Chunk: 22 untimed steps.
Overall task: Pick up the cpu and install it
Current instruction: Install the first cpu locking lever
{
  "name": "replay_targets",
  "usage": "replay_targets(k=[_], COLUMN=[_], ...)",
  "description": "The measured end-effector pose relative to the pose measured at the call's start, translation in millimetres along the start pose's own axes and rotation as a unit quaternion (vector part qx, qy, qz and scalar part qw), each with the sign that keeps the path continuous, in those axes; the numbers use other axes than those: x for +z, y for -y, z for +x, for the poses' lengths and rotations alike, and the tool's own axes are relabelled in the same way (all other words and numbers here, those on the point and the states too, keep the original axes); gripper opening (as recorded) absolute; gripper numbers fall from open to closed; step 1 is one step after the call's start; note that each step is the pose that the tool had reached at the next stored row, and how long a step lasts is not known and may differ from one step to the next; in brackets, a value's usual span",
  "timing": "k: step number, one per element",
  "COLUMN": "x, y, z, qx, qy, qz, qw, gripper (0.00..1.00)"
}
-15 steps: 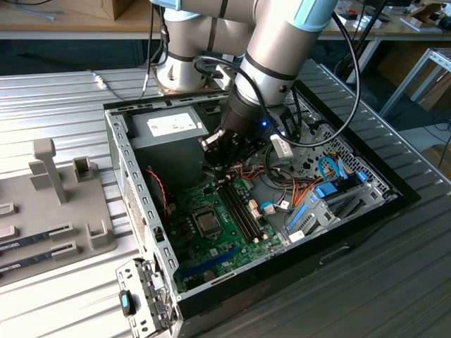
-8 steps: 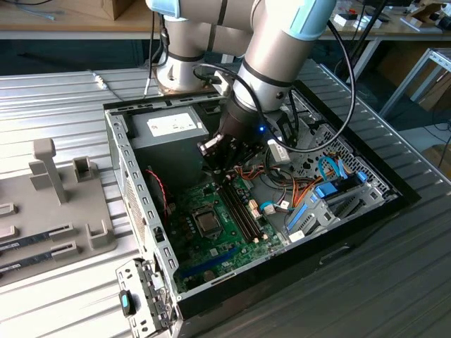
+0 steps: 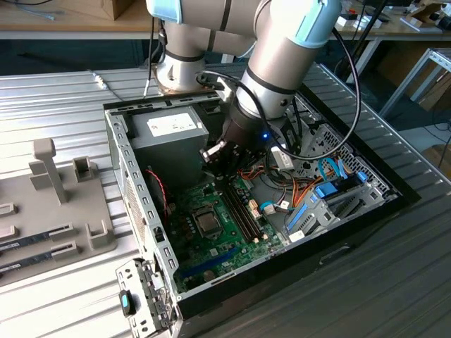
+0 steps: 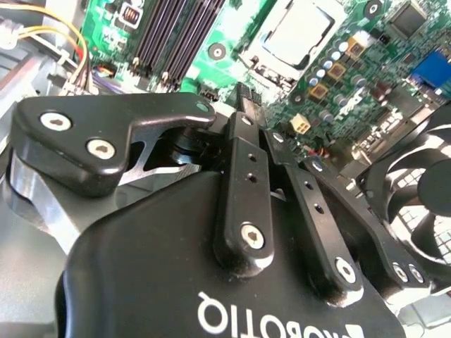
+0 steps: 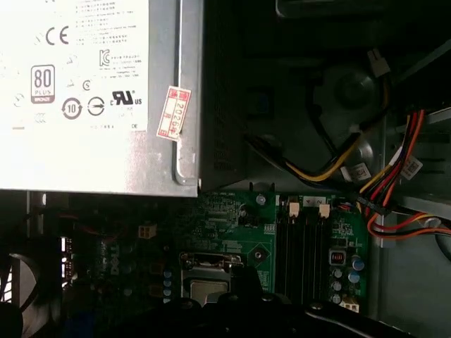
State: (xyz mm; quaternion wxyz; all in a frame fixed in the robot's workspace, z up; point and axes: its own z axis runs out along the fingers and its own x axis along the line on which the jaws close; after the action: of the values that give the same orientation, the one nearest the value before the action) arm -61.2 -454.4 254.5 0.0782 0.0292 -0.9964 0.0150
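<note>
- cpu [image 3: 208, 222] sits flat in the socket of the motherboard [image 3: 227, 245], inside the open computer case [image 3: 116, 141]. Its silvery top faces up. Nothing is touching it.
- Ribbed metal table [image 3: 49, 91] carries the case. A grey fixture tray [image 3: 67, 211] lies on it toward the exterior view's left, well apart from the case.
- Arm [image 3: 282, 56] reaches down into the case from above, with a black cable looped along it.
- Power supply [image 3: 173, 134] fills the far corner of the case. In the first wrist view it [image 5: 84, 91] shows its labelled face, just beside the green board edge.
- Gripper [image 3: 224, 163] hangs over the motherboard between the power supply and the upper end of the memory slots [image 3: 243, 211], apart from the cpu.
- Jaws: they are together. The second wrist view looks along the back of the gripper [image 4: 246, 98] and its linkage. No chip is in the gripper.
- Case fan [image 4: 416, 190] is near the gripper body in the second wrist view.
- Same view: cpu [image 4: 296, 39] lies in its socket frame beyond the gripper tip, with the memory slots [image 4: 176, 35] alongside.
- First wrist view: cpu [image 5: 208, 290] is partly hidden behind the dark gripper edge, with the memory slots [image 5: 303, 243] beside it.
- Red, orange and yellow cables [image 5: 394, 176] run past the slots.
</note>
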Motion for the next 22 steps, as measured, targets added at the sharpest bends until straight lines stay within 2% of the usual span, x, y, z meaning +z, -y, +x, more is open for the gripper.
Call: replay_targets(k=[5, 6, 10, 12, 14, 15, 16, 20, 21, 22], x=[4.5, 6.6, 10.4, 12.1, 13.9, 14.5, 15.3, 17.3, 18.4, 19.4], y=[0.6, 0.6, 1.5, 2.4, 4.0, 4.5, 5.3, 6.5, 6.5, 6.4], z=[-4.6, -5.2, -5.8, -6.0, -6.2, -6.2, -6.3, -6.6, -6.8, -6.6], qx=[-0.004, -0.005, -0.004, -0.004, -0.003, -0.002, -0.002, 0.0, 0.0, 0.0], qy=[-0.0034, -0.0041, -0.0044, -0.0046, -0.005, -0.0052, -0.0054, -0.0062, -0.0063, -0.0063], qz=[0.0052, 0.0073, 0.0116, 0.0153, 0.0216, 0.0237, 0.0276, 0.0383, 0.04, 0.0401], qw=[0.99997, 0.99995, 0.99991, 0.99986, 0.99975, 0.9997, 0.9996, 0.99925, 0.99918, 0.99918], gripper=[0.1, 0.1, 0.1, 0.1, 0.1, 0.1, 0.1, 0.1, 0.1, 0.1])
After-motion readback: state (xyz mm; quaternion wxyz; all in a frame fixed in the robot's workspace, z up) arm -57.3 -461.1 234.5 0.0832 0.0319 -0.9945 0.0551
